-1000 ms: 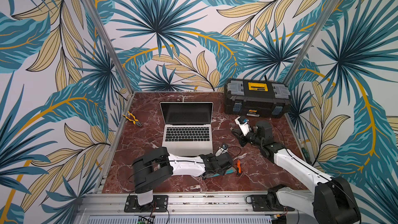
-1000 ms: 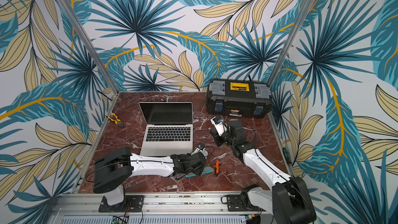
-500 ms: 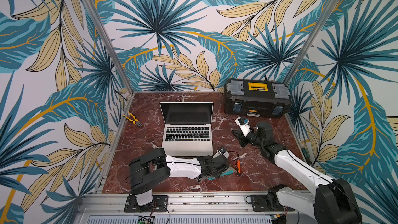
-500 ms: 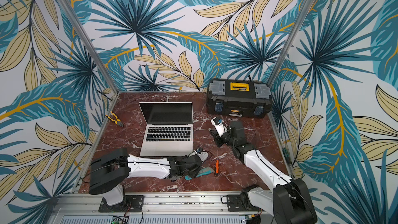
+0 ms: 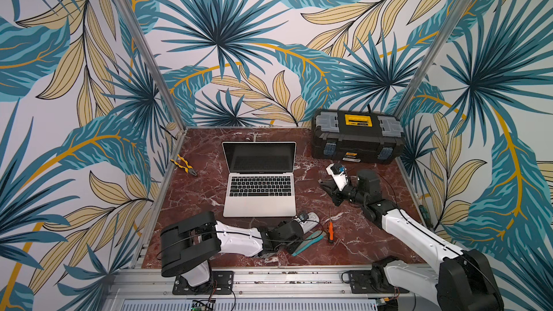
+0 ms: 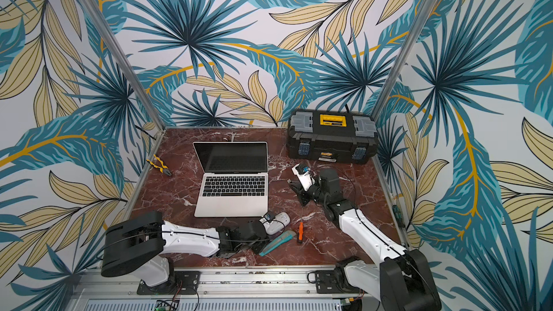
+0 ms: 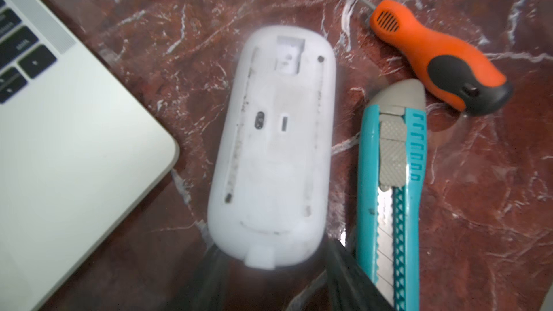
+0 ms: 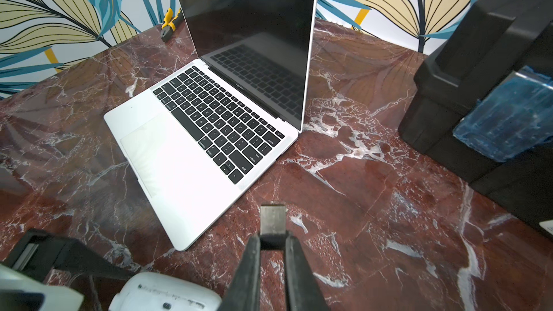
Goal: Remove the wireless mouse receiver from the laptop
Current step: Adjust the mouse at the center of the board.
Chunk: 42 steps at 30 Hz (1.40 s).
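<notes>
L arm lies low along near edge, reaching right; L gripper (image 7: 273,254) part open around mouse (image 7: 269,145) end, near-right of laptop (image 5: 259,186). R arm stretches from near-right base toward far left; R gripper (image 8: 271,242) pinches receiver (image 8: 272,219), unplugged, right of the open laptop.

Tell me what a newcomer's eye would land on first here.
The open silver laptop stands out at the middle of the red marble table. To its side, the right gripper pinches a small metal receiver, clear of the laptop. Near its front corner the left gripper sits part open around the end of an upturned white mouse.
</notes>
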Tool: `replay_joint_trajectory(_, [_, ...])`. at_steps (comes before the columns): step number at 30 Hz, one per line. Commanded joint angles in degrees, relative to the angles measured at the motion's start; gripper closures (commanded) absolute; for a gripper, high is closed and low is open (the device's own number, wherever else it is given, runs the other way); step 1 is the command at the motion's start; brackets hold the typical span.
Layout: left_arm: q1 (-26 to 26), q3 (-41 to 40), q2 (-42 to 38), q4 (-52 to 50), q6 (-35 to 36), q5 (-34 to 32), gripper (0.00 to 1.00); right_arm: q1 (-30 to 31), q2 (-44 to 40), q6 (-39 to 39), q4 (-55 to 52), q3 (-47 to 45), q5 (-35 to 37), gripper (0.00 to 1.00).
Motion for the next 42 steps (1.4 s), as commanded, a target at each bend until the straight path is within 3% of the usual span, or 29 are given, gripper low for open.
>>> replay_joint_trajectory(1, [0.11,-5.58,-1.69,16.18,2.87,-0.69,0.43,-0.19,-0.13,1.0,1.3,-1.14,-1.53,0.99])
replay_joint_trajectory(7, [0.11,-17.94,3.9,49.45,6.83,-0.99,0.41,-0.14,-0.19,1.13,1.29,-1.28,-1.8,0.99])
replay_joint_trajectory(14, [0.01,-21.6,15.86,71.59,12.21,2.65,0.33,-0.14,0.26,1.19,1.46,-1.38,-1.93,0.98])
replay_joint_trajectory(20, [1.21,-20.79,16.82,70.21,15.31,1.89,0.32,-0.17,0.03,1.2,1.11,-1.27,-2.17,0.98])
replay_joint_trajectory(25, [3.98,-20.93,17.74,71.31,15.13,4.55,0.3,-0.16,0.66,1.19,1.41,-1.31,-2.41,0.97])
replay_joint_trajectory(35, [4.49,-18.45,21.28,71.85,19.87,11.31,0.28,-0.19,1.23,1.32,1.33,-1.22,-2.48,0.96])
replay_joint_trajectory(42, [5.48,-17.1,23.04,71.79,20.28,10.47,0.27,-0.19,1.5,1.57,1.43,-1.42,-2.61,0.96])
